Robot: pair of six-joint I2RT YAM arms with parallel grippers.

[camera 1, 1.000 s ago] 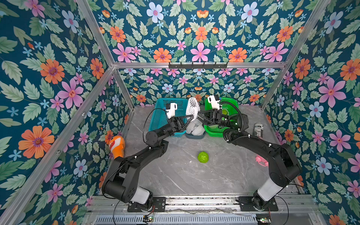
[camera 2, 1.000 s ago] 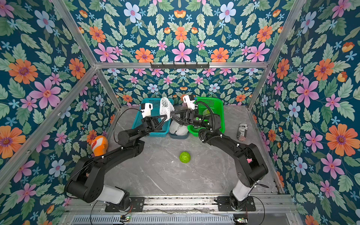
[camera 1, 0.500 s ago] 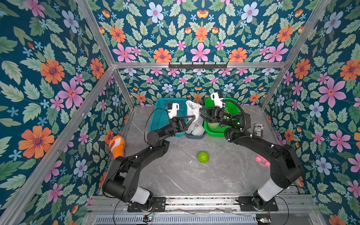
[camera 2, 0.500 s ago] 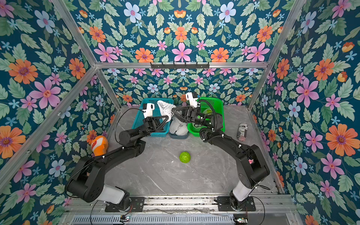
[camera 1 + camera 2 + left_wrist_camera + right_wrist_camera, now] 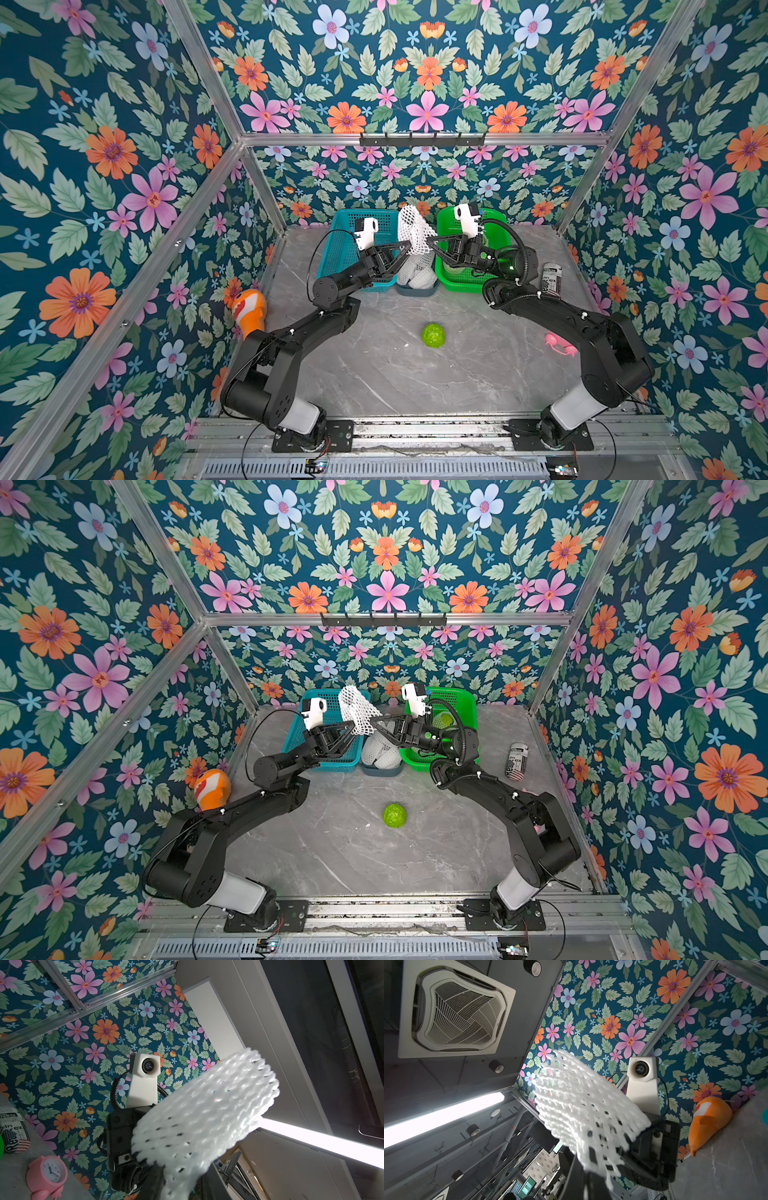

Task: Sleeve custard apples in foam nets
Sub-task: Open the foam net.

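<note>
1. At the back of the table (image 5: 374,374), a teal basket (image 5: 340,224) and a green basket (image 5: 457,284) are flanking a small dark tray (image 5: 415,292). The tray is holding a heap of white foam nets (image 5: 415,274). One custard apple (image 5: 444,720) is showing inside the green basket, behind my right wrist.
2. A second custard apple (image 5: 433,335) is lying bare on the open table, well apart from the baskets and between my two arms.
3. My right gripper (image 5: 429,242) is clamping tight on one edge of the raised foam net (image 5: 410,230), which is standing up above the tray.
4. My left gripper (image 5: 405,252) is meeting the same net from the opposite side. Its fingers (image 5: 151,1184) are standing partly apart with the mesh lying between them, and I cannot tell whether they are pressing it.
5. Both my arms are reaching from the near edge of the table toward the back, elbows bending outward. The grippers are hovering over the tray, tips facing each other and tilting upward.
</note>
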